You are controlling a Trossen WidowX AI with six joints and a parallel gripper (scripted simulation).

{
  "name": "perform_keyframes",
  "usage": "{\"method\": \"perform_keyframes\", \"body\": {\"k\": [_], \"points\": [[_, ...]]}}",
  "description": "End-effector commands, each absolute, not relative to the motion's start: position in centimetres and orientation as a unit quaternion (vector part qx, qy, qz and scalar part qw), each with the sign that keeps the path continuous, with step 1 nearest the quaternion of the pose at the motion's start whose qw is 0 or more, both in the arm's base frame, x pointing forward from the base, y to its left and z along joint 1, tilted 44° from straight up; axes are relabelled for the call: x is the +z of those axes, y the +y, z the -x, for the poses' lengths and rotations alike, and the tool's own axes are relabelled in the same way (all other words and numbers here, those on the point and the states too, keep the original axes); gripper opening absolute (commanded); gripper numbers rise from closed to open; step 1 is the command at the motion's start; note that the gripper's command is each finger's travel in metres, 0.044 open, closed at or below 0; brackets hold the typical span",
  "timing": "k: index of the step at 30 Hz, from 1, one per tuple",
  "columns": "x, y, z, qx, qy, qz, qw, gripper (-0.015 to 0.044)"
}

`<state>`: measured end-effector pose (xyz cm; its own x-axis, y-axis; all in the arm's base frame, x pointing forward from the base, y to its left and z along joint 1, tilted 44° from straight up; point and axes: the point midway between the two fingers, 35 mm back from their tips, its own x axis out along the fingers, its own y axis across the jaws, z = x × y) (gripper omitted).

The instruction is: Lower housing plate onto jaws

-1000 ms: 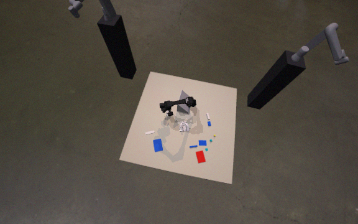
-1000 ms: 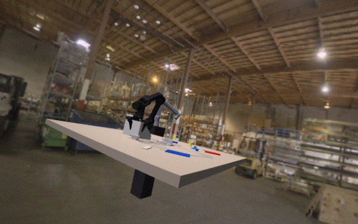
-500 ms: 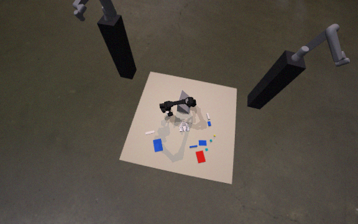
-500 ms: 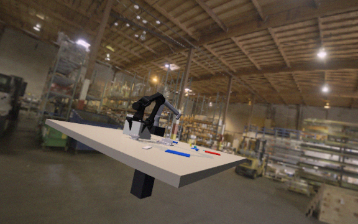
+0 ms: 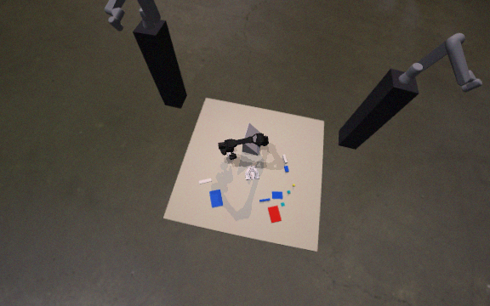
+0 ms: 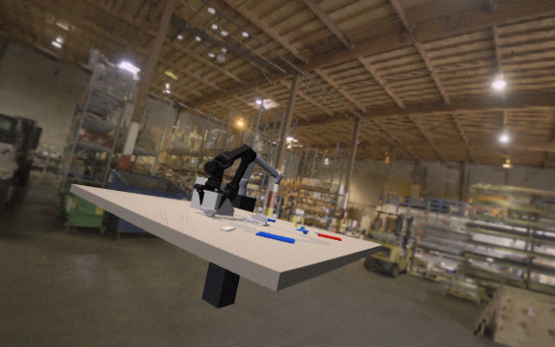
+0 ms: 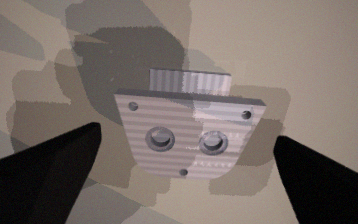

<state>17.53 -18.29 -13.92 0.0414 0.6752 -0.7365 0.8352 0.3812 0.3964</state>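
The housing plate [image 7: 185,159] [image 6: 207,212] is pale, roughly trapezoid, with two large ringed holes, three small holes and a ribbed block at its wide edge. It lies on the table below my gripper, away from the jaws; in the top view I cannot make it out. My gripper [image 7: 189,137] [image 6: 212,204] [image 5: 232,157] is wide open and empty, one finger to each side of the plate in the wrist view. Its height above the plate is hard to tell. The white jaw assembly [image 5: 252,173] [image 6: 257,220] stands near the table's middle; its stubs and pins are too small to make out.
A grey wedge-like block [image 5: 251,148] stands by the arm's base. A white bar [image 5: 205,181] [image 6: 227,228] and a blue plate [image 5: 216,199] [image 6: 276,237] lie on the jaws' left in the top view. A red plate [image 5: 274,214] [image 6: 330,237] and several small pieces lie on the right.
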Motion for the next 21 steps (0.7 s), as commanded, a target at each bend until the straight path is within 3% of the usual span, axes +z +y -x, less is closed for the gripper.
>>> {"method": "perform_keyframes", "body": {"k": [1,21], "points": [[-14.1,-18.0,-17.5,-0.086,0.687,-0.553,0.465,0.044],[-16.2,-16.0,-17.6,-0.085,0.686,-0.553,0.465,0.044]]}}
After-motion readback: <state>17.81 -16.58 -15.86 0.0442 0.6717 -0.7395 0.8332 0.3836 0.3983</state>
